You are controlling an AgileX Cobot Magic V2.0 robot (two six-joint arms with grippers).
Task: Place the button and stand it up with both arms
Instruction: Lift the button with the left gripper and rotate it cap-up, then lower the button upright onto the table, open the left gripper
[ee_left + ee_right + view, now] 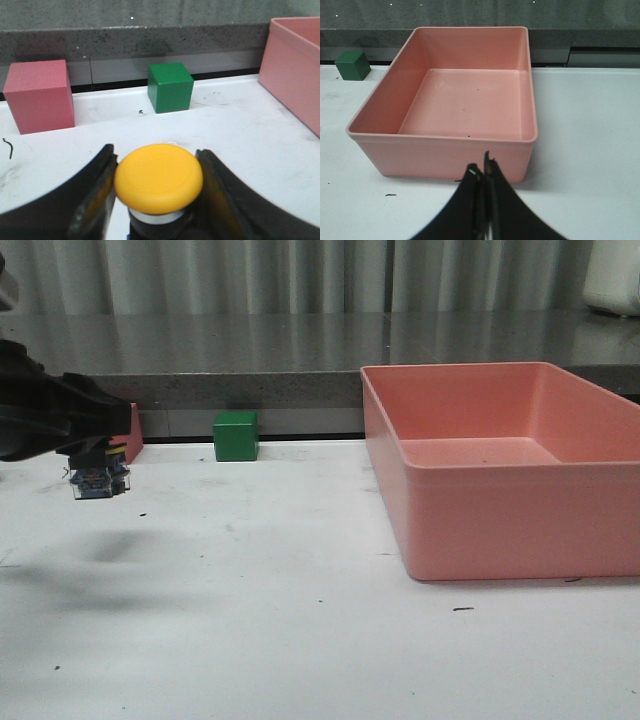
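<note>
My left gripper (100, 455) is at the far left of the front view, shut on the button (100, 478), whose black-and-blue base hangs below the fingers, above the white table. In the left wrist view the yellow cap (158, 178) sits between the two black fingers (95, 190), which press on its sides; the gripper's middle (157, 165) lies on the cap. My right gripper (481, 170) is shut and empty, in front of the pink bin's near wall; it does not show in the front view.
A pink cube (40, 95) and a green cube (170, 86) stand by the grey back ledge, beyond the button; the green one also shows in the front view (236, 435). A large pink bin (520, 475) fills the right side; in the right wrist view (445, 145) it holds nothing.
</note>
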